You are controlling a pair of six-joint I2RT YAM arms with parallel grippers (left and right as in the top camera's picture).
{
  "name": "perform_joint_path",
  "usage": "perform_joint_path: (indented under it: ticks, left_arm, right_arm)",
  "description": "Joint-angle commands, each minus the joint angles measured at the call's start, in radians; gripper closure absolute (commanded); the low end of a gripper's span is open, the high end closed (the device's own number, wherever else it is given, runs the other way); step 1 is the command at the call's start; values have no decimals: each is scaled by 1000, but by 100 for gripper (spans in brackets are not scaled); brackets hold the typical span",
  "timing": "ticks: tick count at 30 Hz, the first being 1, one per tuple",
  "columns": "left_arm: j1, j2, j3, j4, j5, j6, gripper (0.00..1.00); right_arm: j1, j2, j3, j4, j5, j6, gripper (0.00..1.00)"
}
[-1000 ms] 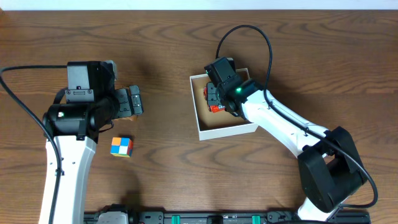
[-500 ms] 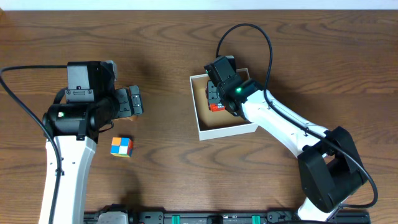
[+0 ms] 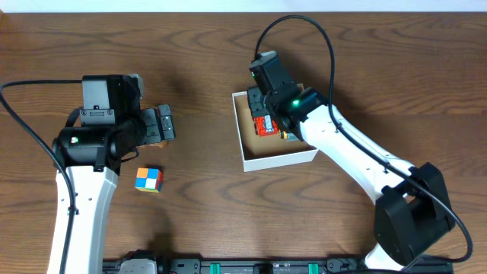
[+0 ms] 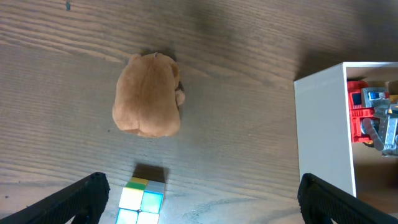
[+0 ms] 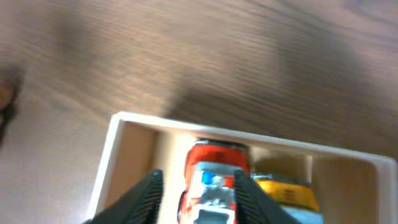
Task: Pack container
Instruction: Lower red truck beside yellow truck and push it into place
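Note:
The container [image 3: 278, 161], a white-walled shallow box with a brown inside, sits right of centre. It also shows in the left wrist view [image 4: 320, 124] and the right wrist view [image 5: 134, 121]. A red toy truck [image 3: 264, 125] [image 5: 214, 168] lies in it beside a yellow and blue toy [image 5: 286, 186]. My right gripper [image 3: 261, 106] [image 5: 198, 196] hovers over the truck with its fingers partly open, closing. My left gripper [image 3: 163, 123] [image 4: 202, 205] is open and empty above a brown plush toy [image 4: 148, 96] and a colourful cube [image 3: 149, 180] [image 4: 142, 199].
The table is dark wood. The plush is almost hidden under my left gripper in the overhead view. The right arm's black cable [image 3: 319, 38] loops over the far side of the box.
My right gripper has risen and drawn back toward the box's far wall, leaving the red truck lying in the box. The left arm has not moved.

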Motion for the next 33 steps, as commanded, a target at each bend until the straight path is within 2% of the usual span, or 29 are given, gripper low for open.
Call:
perform_joint_path:
  ticks: [1,3,5,23,33]
  left_arm:
    - [0,0,18,-3,10,-1,2]
    - [0,0,18,-3,10,-1,2]
    - [0,0,18,-3,10,-2,2]
    - [0,0,18,-3,10,-2,2]
    - [0,0,18,-3,10,-1,2]
  right_arm:
    - [30,-20,16,-32,-95,-91,81]
    - [40,-20,16,-51,-94,-91,94]
    - [50,-16,12,-64,-94,-95,99]
    - [54,153,5,31,-10,-98,99]
    - [53,179,5,67,161,-50,98]
